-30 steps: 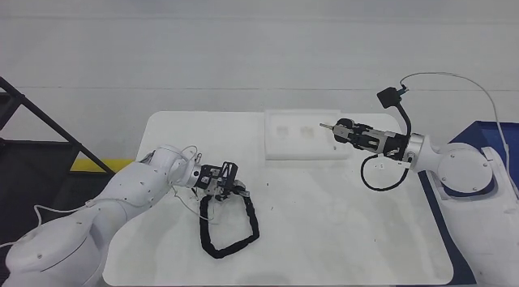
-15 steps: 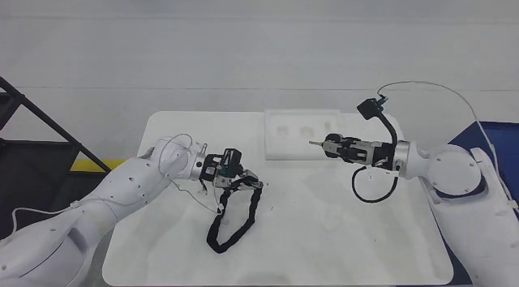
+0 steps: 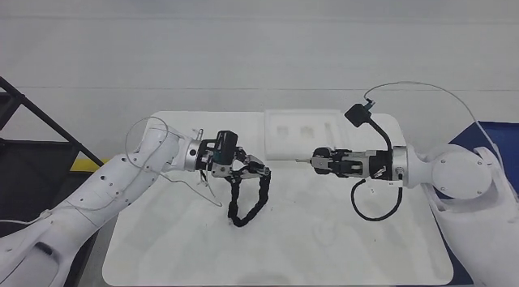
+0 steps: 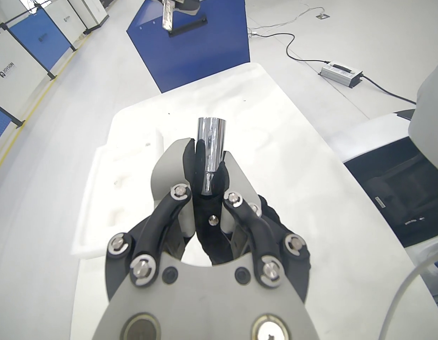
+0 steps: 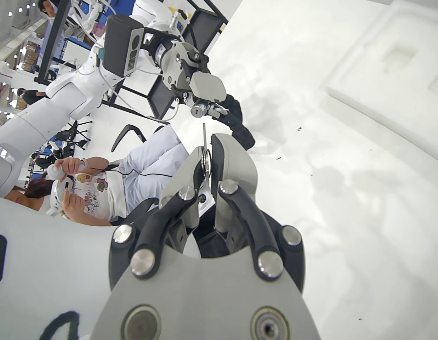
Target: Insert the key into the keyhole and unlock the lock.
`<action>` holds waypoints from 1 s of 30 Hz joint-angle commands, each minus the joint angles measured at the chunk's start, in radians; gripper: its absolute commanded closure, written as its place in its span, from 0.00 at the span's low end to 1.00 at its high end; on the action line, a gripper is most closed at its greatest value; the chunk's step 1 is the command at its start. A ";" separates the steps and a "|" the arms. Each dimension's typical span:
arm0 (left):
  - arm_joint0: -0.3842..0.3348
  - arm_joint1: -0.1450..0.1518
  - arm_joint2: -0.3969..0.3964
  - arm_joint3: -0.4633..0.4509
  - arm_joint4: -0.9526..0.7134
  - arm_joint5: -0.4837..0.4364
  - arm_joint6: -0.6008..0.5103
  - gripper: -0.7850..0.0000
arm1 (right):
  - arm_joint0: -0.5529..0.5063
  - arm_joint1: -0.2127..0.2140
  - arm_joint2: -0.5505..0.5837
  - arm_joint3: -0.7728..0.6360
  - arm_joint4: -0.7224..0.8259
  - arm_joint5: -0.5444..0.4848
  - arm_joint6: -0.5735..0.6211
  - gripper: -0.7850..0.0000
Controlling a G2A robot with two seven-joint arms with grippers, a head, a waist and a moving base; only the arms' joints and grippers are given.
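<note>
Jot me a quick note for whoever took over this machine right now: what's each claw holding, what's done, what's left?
Left gripper: jaws shut on the lock, held off the table, black cable loop hanging below.
Right gripper: jaws shut on the key, tip aimed at the lock, with a gap between them.
Done: both things picked up and facing each other.
Left: insert key, turn, unlock.

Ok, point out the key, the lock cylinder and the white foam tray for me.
key (image 4: 166,17): left wrist view, on its metal blade.
lock cylinder (image 4: 211,143): left wrist view, on the shiny barrel's side.
foam tray (image 3: 284,150): top view, on bare foam beside its recesses.
</note>
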 commanded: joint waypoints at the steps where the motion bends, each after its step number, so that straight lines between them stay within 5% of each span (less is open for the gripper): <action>1: 0.010 0.006 -0.023 -0.036 -0.027 0.004 -0.037 1.00 | -0.004 0.002 0.006 -0.012 0.006 0.009 0.001 1.00; 10: 0.031 -0.003 -0.080 -0.117 -0.149 0.053 -0.135 1.00 | -0.022 0.012 0.059 -0.048 0.031 0.026 -0.023 1.00; 30: 0.059 -0.010 -0.084 -0.114 -0.181 0.086 -0.165 1.00 | -0.034 0.013 0.053 -0.050 0.008 0.040 -0.039 1.00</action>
